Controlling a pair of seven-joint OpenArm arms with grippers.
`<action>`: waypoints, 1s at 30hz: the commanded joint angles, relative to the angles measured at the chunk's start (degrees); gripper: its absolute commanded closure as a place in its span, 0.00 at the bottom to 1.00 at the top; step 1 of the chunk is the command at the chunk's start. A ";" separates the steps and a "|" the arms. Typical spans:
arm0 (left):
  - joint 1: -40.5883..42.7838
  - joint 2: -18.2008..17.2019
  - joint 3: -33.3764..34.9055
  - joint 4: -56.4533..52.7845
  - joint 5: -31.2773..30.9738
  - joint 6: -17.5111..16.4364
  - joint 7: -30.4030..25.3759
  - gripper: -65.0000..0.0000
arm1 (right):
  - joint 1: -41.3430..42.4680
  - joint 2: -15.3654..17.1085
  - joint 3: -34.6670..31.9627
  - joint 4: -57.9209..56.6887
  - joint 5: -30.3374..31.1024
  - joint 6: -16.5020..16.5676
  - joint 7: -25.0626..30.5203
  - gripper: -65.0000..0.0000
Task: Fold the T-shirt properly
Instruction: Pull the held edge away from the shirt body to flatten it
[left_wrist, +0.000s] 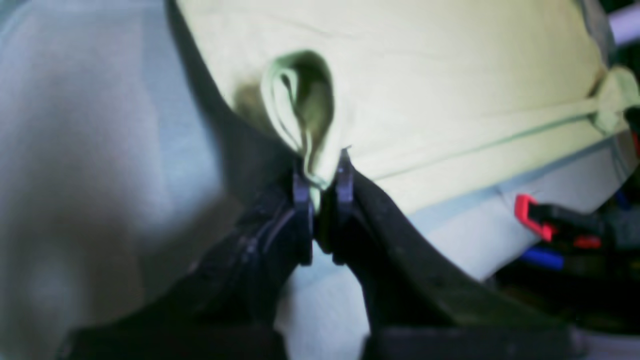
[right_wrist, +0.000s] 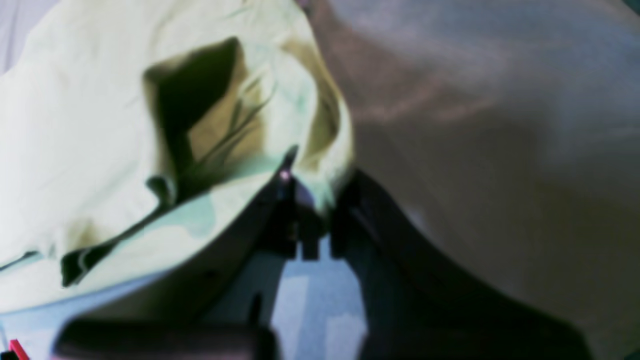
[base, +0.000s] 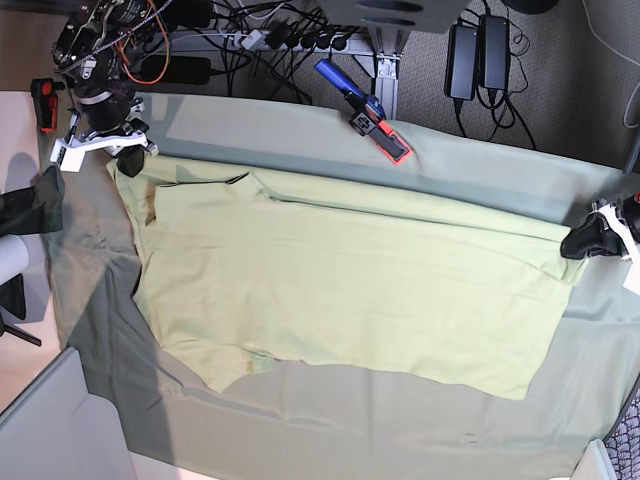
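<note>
Both wrist views are blurring, so my black left gripper (left_wrist: 323, 182) and black right gripper (right_wrist: 310, 200) are showing no sharp fingertip edges. In the base view, my pinch points on the pale yellow-green cotton T-shirt (base: 340, 290) are staying hidden behind my wrists. Its neck tag is reading too small to tell.

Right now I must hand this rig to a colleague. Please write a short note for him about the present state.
Left gripper: shut on the T-shirt, at the base view's right edge.
Right gripper: shut on the T-shirt, at the far left corner of that view.
T-shirt: spread wide on the table cloth, held between the two arms. A narrow strip along the far edge lies turned over.
Clamp: pins the cloth at the far edge.
Done: both corners gripped.
Left: release, then the folds proper.
</note>
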 joint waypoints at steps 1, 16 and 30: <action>0.26 -1.33 -0.79 1.44 -0.76 -0.49 -0.98 1.00 | -0.46 0.94 0.90 1.09 0.63 0.87 1.25 1.00; 9.90 -1.31 -8.85 2.47 -6.25 -0.49 0.96 1.00 | -2.95 0.96 7.34 1.09 5.81 2.36 -2.78 1.00; 10.78 -1.29 -8.85 2.49 -8.72 -0.49 2.62 0.75 | -5.55 0.83 7.72 1.07 6.45 3.28 -2.75 1.00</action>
